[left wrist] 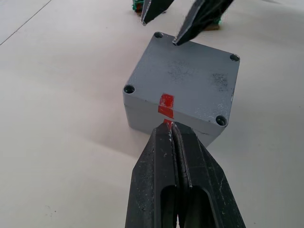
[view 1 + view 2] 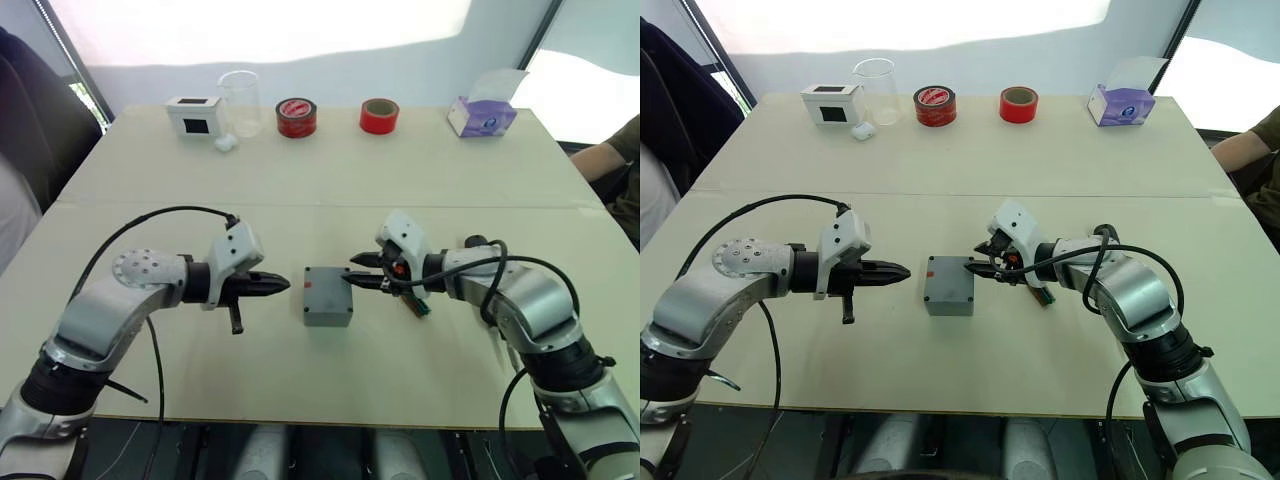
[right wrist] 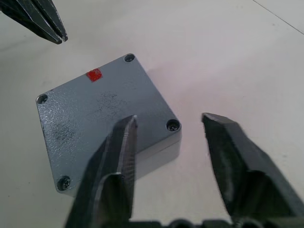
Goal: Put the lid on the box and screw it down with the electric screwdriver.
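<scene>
Centrally on the pale worktop (image 2: 330,200) sits the grey box (image 2: 329,308) with the lid (image 2: 329,287) already on it, screws visible in its corner holes. The left hand (image 2: 278,285), fingers pressed together and empty, points at the box's left side by the red mark, just short of touching. The right hand (image 2: 352,270), fingers apart, hovers over the box's right corner, likely having just let go of the lid. Far along the worktop stand tape rolls (image 2: 296,117) and a tissue box (image 2: 481,116).
</scene>
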